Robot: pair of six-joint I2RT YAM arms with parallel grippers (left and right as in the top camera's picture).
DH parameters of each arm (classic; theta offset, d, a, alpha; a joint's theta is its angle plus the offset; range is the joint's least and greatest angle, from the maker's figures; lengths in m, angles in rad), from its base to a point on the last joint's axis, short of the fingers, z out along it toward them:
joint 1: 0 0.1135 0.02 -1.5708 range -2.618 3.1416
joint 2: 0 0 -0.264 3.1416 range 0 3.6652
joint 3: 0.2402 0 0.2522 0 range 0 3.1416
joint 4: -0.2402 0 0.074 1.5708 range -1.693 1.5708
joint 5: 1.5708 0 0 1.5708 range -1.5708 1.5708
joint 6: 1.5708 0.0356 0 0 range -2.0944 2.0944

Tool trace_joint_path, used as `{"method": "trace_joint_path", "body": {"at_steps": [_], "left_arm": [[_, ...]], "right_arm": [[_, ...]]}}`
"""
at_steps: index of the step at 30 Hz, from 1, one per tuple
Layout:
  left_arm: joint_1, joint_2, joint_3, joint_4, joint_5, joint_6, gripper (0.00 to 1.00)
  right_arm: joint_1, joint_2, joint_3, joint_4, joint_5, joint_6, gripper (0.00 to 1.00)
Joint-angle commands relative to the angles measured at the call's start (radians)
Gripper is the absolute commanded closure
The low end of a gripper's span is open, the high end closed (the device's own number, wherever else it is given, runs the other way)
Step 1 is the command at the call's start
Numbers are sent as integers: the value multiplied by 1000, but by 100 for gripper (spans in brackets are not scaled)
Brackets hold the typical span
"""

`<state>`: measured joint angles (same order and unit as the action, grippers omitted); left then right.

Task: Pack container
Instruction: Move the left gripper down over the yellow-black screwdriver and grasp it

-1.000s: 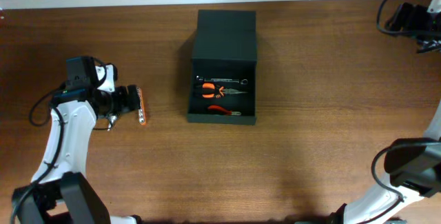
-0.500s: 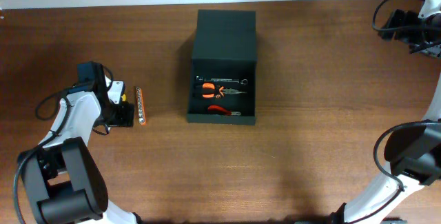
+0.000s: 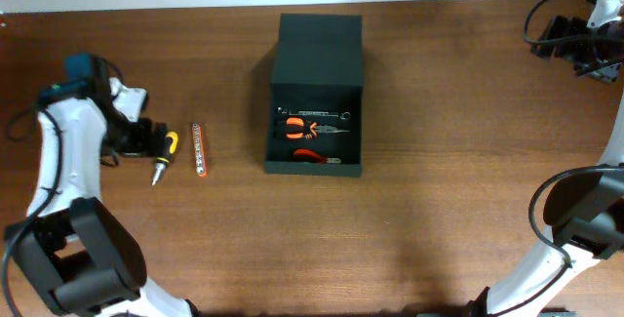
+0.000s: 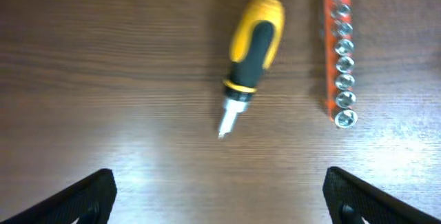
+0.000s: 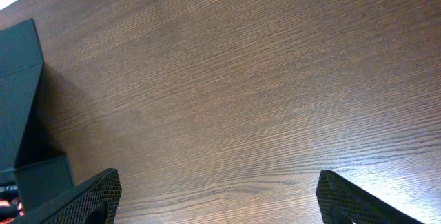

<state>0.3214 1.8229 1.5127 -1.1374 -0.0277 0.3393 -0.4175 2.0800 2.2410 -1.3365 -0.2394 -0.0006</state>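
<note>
The black container (image 3: 314,166) stands open at the table's middle, its lid (image 3: 320,52) laid back; it also shows in the right wrist view (image 5: 17,107). Orange-handled pliers (image 3: 304,128) and other tools lie inside. A yellow-and-black screwdriver (image 3: 163,155) (image 4: 252,48) lies on the table at the left, next to an orange socket rail (image 3: 198,149) (image 4: 338,45). My left gripper (image 4: 219,200) is open and empty just left of the screwdriver. My right gripper (image 5: 217,200) is open and empty, high at the far right.
The brown wooden table (image 3: 439,210) reaches a white wall at the back. The right arm (image 3: 585,34) hangs over the back right corner.
The left gripper has drawn back to the left, uncovering the screwdriver. The right arm has barely shifted.
</note>
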Motion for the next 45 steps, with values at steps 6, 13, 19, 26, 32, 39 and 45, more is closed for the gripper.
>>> {"method": "trace_joint_path", "body": {"at_steps": [6, 13, 19, 26, 32, 39, 45], "left_arm": [[25, 107, 64, -35, 28, 103, 2], [5, 172, 64, -5, 30, 123, 6], [-27, 217, 63, 38, 28, 258, 19], [-74, 268, 61, 85, 11, 222, 17], [-87, 332, 60, 82, 5, 154, 17], [-87, 365, 60, 78, -40, 156, 19], [-87, 365, 56, 42, -40, 242, 25]], "right_arm": [[-1, 5, -5, -37, -27, 2, 10], [-1, 5, -5, -75, -27, 2, 10], [-1, 5, -5, -114, -27, 2, 14], [-1, 5, -5, -154, -27, 2, 19], [-1, 5, -5, -188, -27, 2, 21], [-1, 5, -5, -202, -27, 2, 21], [-1, 5, -5, -201, -27, 2, 21]]}}
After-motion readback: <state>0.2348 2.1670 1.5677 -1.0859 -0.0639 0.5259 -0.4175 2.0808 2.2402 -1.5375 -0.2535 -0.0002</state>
